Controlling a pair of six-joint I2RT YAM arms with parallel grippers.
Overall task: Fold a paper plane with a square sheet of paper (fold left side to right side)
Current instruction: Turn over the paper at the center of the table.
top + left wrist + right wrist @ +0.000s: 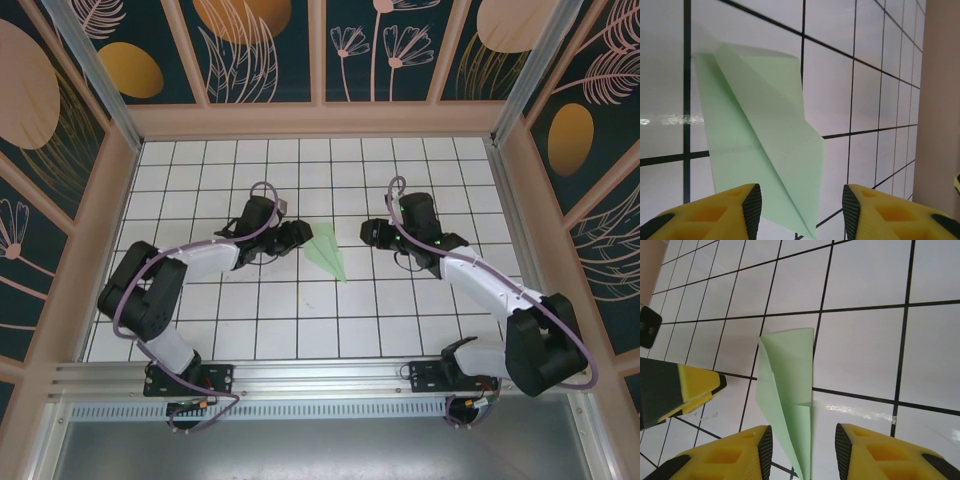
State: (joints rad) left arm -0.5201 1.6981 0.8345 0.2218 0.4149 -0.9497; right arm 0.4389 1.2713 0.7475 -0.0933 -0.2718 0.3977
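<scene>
The square sheet of paper lies folded as a slim, creased, pale mint-green paper plane [328, 254] on the white grid floor, its tip pointing toward the near edge. My left gripper [299, 233] sits just left of its wide end, my right gripper [366, 232] just right of it. In the left wrist view the paper plane [760, 135] lies flat ahead, and the left gripper [801, 206] is open, with only the plane's tip showing between the pads. In the right wrist view the paper plane [787, 375] runs down between the pads of the open right gripper [802, 450], which do not touch it.
A wooden wall [320, 120] with dark patterned panels closes the back, and similar walls close both sides. A metal rail [320, 375] runs along the near edge by the arm bases. The left gripper's yellow finger [695, 387] appears left of the plane in the right wrist view.
</scene>
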